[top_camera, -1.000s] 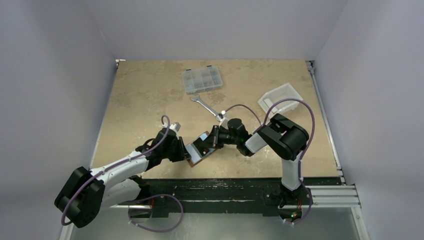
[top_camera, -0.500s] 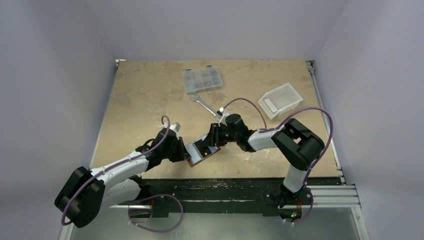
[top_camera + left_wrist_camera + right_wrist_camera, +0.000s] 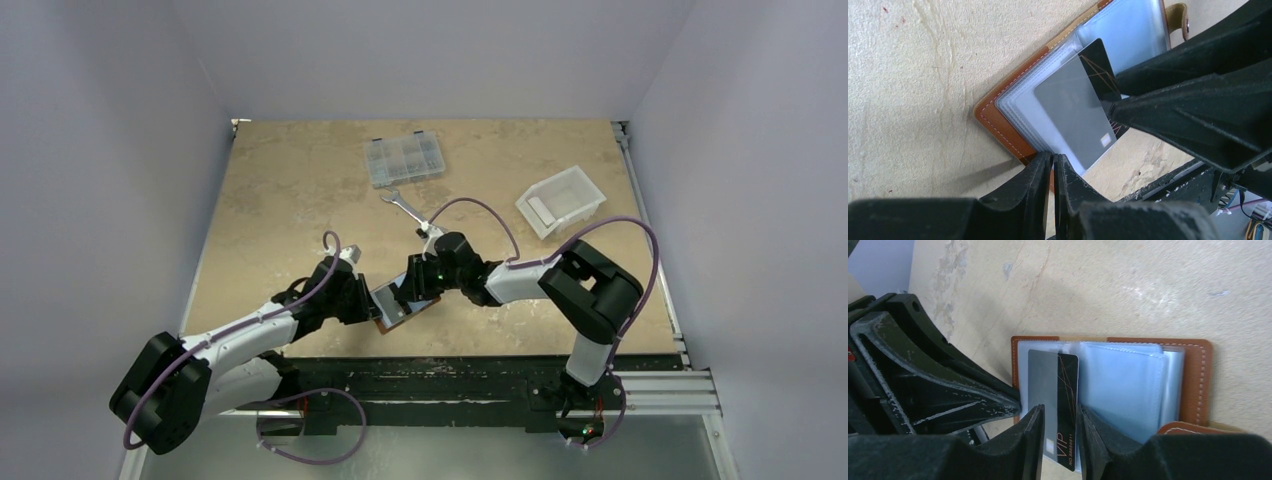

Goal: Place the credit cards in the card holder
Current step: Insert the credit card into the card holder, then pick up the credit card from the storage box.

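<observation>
So the card holder (image 3: 392, 312) is lying open by the near edge of the table (image 3: 300, 200), a bit left of centre. The left gripper (image 3: 366, 303) is clamping its left edge, fingers squeezed tight on the leather, I'm guessing to pin it so it isn't sliding around. 1 black credit card is sitting partly in a clear sleeve (image 3: 1128, 385) with its end sticking out over the middle of the holder, so it's not fully in. The right gripper (image 3: 1059, 415) is poking in from the right, fingers only a narrow slit apart, tips over the card's end; honestly can't tell if it's pinching it or just nudging it
</observation>
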